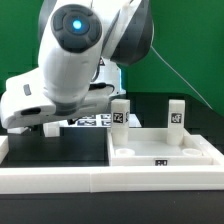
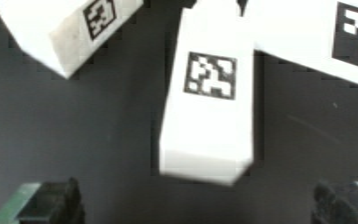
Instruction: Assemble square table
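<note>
Gripper [image 2: 197, 205] sits nearest the wrist lens, jaws wide apart and empty, hanging over a loose leg [image 2: 211, 100] that lies flat on the black table [image 2: 60, 135]. Step in hand, by my reading: fetching this leg; the next move calls for coming down square over it and closing across its narrow width. The only container-like thing is the rimmed square top [image 1: 165, 152] at the exterior view's right, with an upright leg [image 1: 120, 113] and a second upright leg [image 1: 176, 114] at its far edge and the recess otherwise bare.

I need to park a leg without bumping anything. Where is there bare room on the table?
Free: the black surface on the exterior view's left, bordered by the white rail in front, the square top beside it and the arm above. Crowded: under the open gripper, where the leg lies between another leg and a flat marker sheet with narrow gaps.
</note>
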